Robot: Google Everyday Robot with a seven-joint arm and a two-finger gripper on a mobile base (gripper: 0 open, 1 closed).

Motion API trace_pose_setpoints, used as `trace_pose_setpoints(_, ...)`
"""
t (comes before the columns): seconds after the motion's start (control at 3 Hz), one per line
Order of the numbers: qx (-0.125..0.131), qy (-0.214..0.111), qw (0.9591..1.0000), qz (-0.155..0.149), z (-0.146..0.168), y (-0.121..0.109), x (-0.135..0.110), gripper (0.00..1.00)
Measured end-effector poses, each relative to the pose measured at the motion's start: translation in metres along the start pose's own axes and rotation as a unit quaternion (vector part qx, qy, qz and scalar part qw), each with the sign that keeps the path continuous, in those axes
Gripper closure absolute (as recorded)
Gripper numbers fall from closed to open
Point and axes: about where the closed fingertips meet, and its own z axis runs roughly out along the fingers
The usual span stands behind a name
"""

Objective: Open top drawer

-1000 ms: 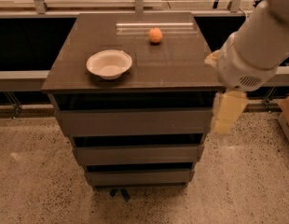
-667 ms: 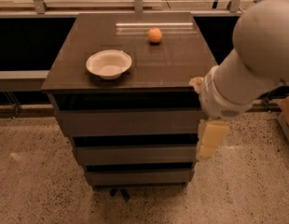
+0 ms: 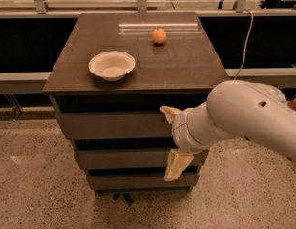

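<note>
On the cabinet top [image 3: 186,66] you have a white bowl [image 3: 111,65] at left and a small orange ball [image 3: 159,35] further back. Just under that top, the top drawer [image 3: 110,126] sits closed. Your gripper [image 3: 172,138] hangs before the cabinet's right front, fingers spread wide, holding nothing.

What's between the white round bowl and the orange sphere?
Only bare dark cabinet top separates bowl and sphere, in the camera view. The gripper is lower, before the top drawer.
</note>
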Motion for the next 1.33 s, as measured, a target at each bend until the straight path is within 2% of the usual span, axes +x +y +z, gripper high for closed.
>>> trace_pose_setpoints(0.33, 0.051, -0.023, 0.9980, -0.029, 0.032, -0.030, -0.027, 0.00)
trace_pose_setpoints(0.67, 0.050, -0.023, 0.9981, -0.029, 0.031, -0.029, -0.027, 0.00)
trace_pose_setpoints(1.0, 0.031, 0.008, 0.9986, -0.043, 0.043, -0.023, -0.023, 0.00)
trace_pose_setpoints(1.33, -0.005, 0.081, 0.9945, -0.065, 0.091, -0.008, 0.002, 0.00)
